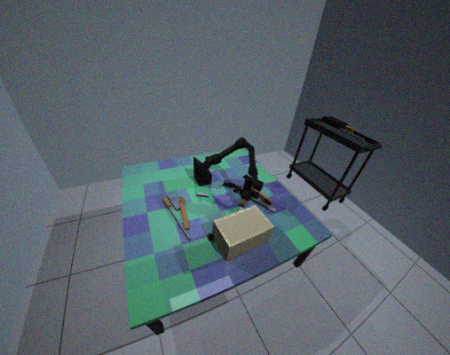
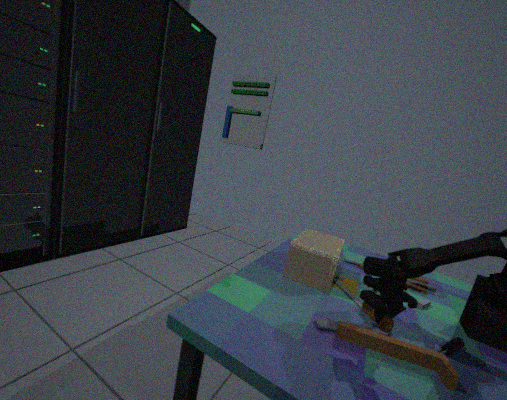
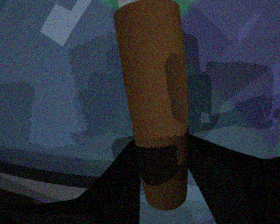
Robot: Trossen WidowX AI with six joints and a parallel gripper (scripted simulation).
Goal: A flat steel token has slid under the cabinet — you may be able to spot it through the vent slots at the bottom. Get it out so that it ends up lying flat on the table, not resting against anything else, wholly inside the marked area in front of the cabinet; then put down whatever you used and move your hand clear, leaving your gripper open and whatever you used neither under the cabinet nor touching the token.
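My gripper (image 1: 245, 195) (image 2: 385, 311) (image 3: 157, 141) is shut on the brown handle (image 1: 243, 202) (image 2: 376, 317) (image 3: 153, 75) of a tool, low in front of the cabinet. The tool's thin grey shaft (image 2: 349, 294) runs toward the cabinet's lower edge in the exterior view; I cannot tell whether its tip is under it. The tan cabinet (image 1: 249, 227) (image 2: 312, 261) stands on the table. A yellow patch (image 2: 349, 285) shows beside the shaft at the cabinet's front; I cannot tell whether it is the marked area. The token and vent slots cannot be made out.
Another brown-handled tool (image 1: 262, 195) (image 2: 397, 346) lies beside the gripper. A thin rod tool (image 1: 178, 220) and a brown bar (image 1: 184, 214) lie on the table's other side. A small pale block (image 1: 201, 194) (image 2: 423, 304) and a black object (image 1: 229, 184) (image 2: 453, 345) lie nearer the arm base.
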